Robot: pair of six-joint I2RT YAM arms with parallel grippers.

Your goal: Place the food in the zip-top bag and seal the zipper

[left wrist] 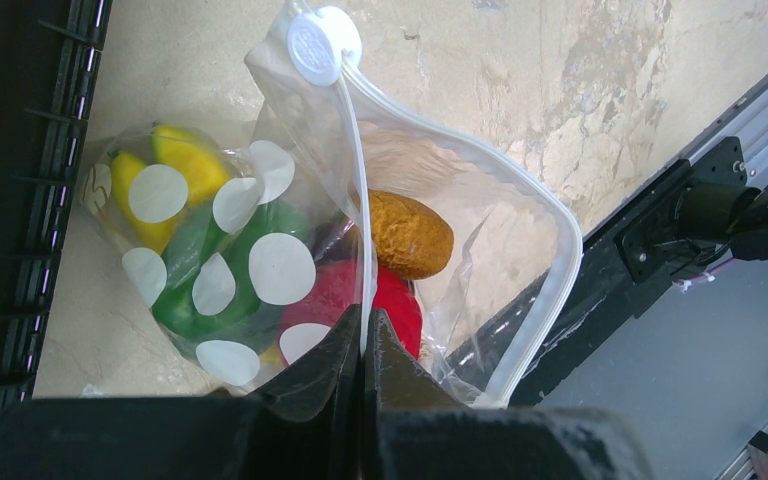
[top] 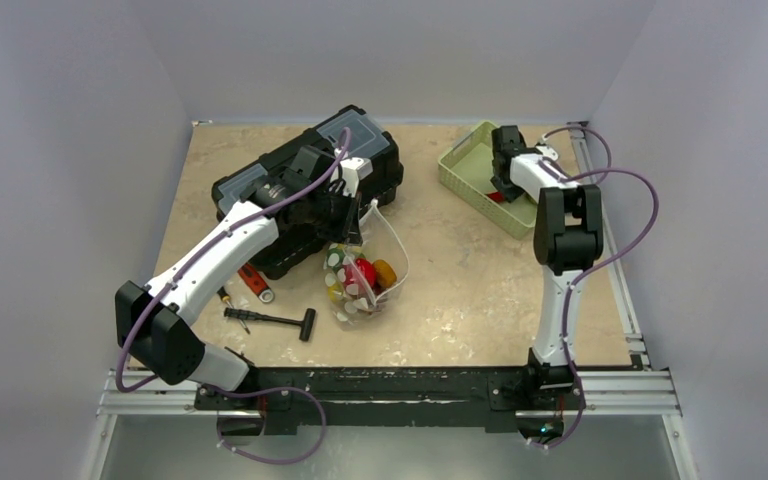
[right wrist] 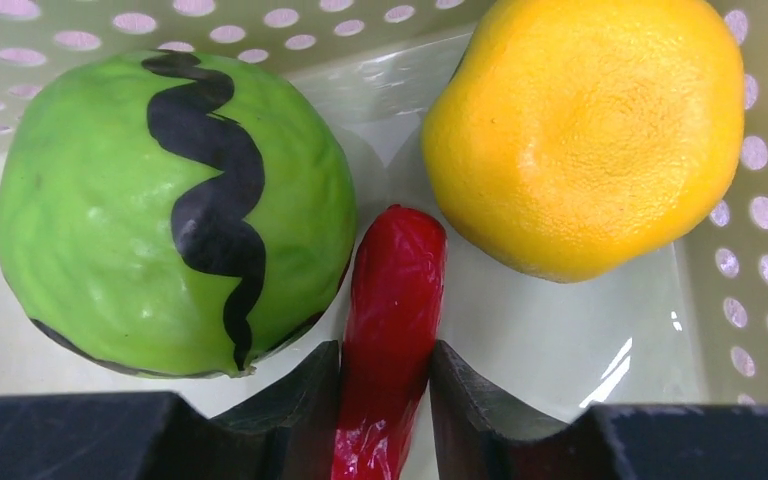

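Note:
The zip-top bag stands open on the table beside the black case, clear with white dots. Inside it lies food: a yellow piece, a green one, a red one and a brown-orange one. My left gripper is shut on the zipper, holding one mouth edge up. My right gripper reaches into the pale green basket. Its fingers press both sides of a red chili pepper. The pepper lies between a green melon and an orange.
A black tool case sits at the back left, right behind the bag. Black-handled tools and an orange-tipped one lie on the table left of the bag. The basket's perforated walls close in round the right gripper.

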